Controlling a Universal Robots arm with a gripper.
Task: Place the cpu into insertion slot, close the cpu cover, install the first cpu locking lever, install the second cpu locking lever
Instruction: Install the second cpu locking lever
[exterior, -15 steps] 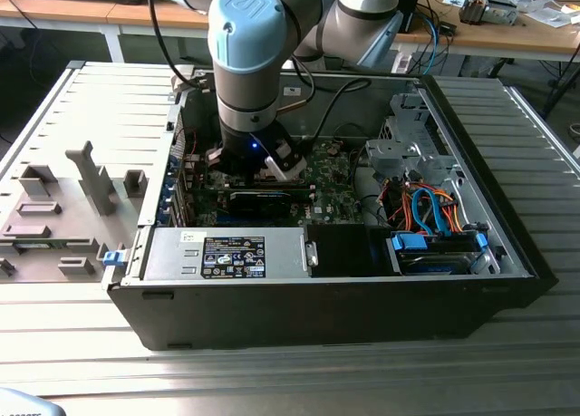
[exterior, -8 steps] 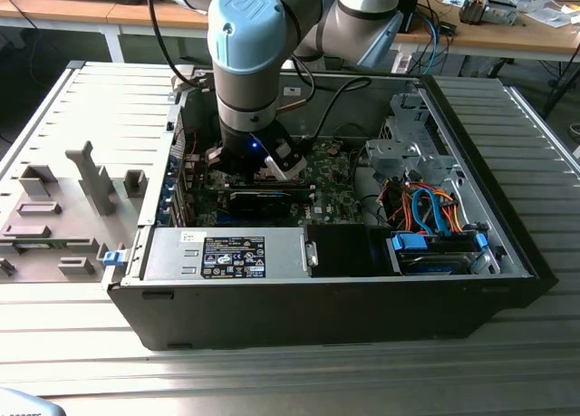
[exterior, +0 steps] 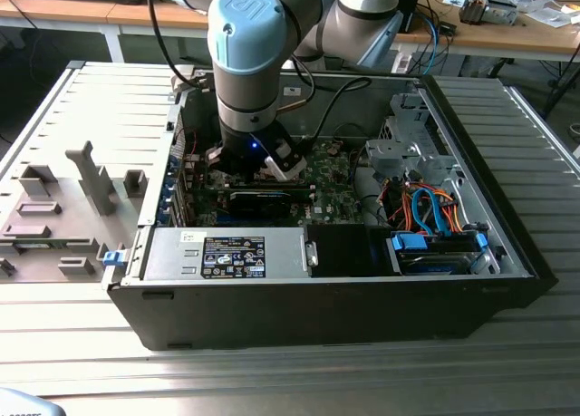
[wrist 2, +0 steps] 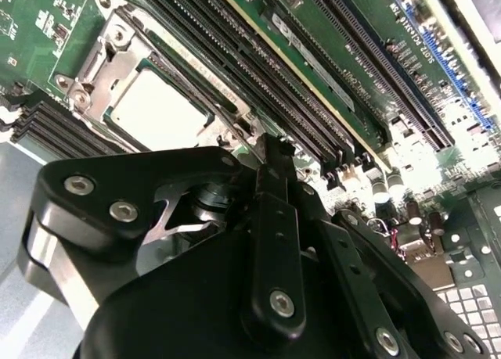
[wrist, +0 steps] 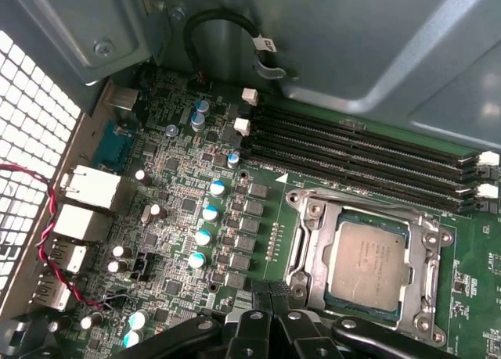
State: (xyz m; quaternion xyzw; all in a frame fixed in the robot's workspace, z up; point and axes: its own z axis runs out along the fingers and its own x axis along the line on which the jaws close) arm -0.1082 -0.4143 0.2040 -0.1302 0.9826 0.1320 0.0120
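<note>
- We are seeing the arm reaching down into the open computer case [exterior: 471, 280] in the exterior view, with the hand [exterior: 272, 167] hanging low over the green motherboard [exterior: 331, 194], toward the exterior view's left half of the case.
- In the first wrist view, the cpu [wrist: 374, 260] is sitting flat in the insertion slot [wrist: 335, 298], silver-grey top facing up.
- The cpu cover [wrist: 368, 210] is lying down around the cpu, its window showing the chip's top; we cannot tell whether any locking lever is latched.
- The hand [wrist: 270, 328] is hovering just beside the socket's edge, close to one of the two banks of memory slots, not touching the cpu.
- In the second wrist view, we are looking past the hand [wrist 2: 270, 159] at the same cpu [wrist 2: 156, 109], which is lying just beyond the black fingertips [wrist 2: 274, 171].
- The fingers are appearing pressed together with nothing between them.
- The case is resting on a ribbed metal table [exterior: 272, 380].
</note>
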